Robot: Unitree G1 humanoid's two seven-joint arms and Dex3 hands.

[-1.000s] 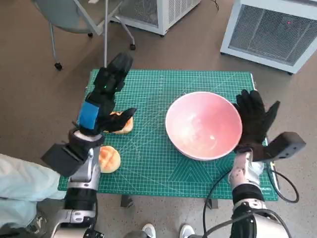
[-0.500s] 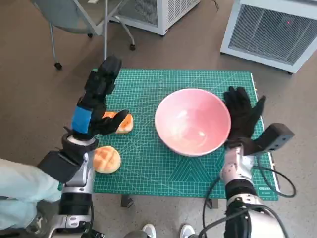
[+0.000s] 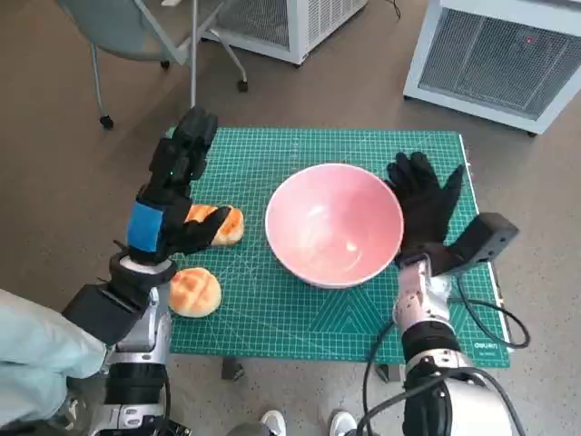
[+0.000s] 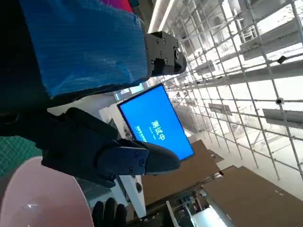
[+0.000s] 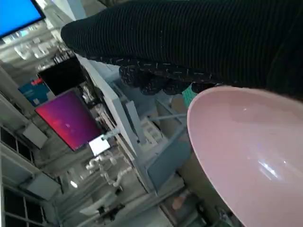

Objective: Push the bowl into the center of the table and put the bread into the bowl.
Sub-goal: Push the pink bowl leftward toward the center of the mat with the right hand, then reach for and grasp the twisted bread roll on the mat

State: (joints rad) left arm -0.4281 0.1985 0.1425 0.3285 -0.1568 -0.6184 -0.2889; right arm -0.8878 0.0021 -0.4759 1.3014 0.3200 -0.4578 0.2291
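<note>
Pushing bowl (image 3: 334, 224) toward mat centre with right hand (image 3: 423, 207), edge of the hand against its side, fingers pointing past it, gripping nothing. Best kept low and steady against the wall, so no tipping. Stop just short of the buns (image 3: 219, 224). Left hand (image 3: 172, 195) raised, spread, empty, above them.

White Chinese characters, the large ones reading 测试中 ("testing"), show on a blue screen (image 4: 155, 125).
</note>
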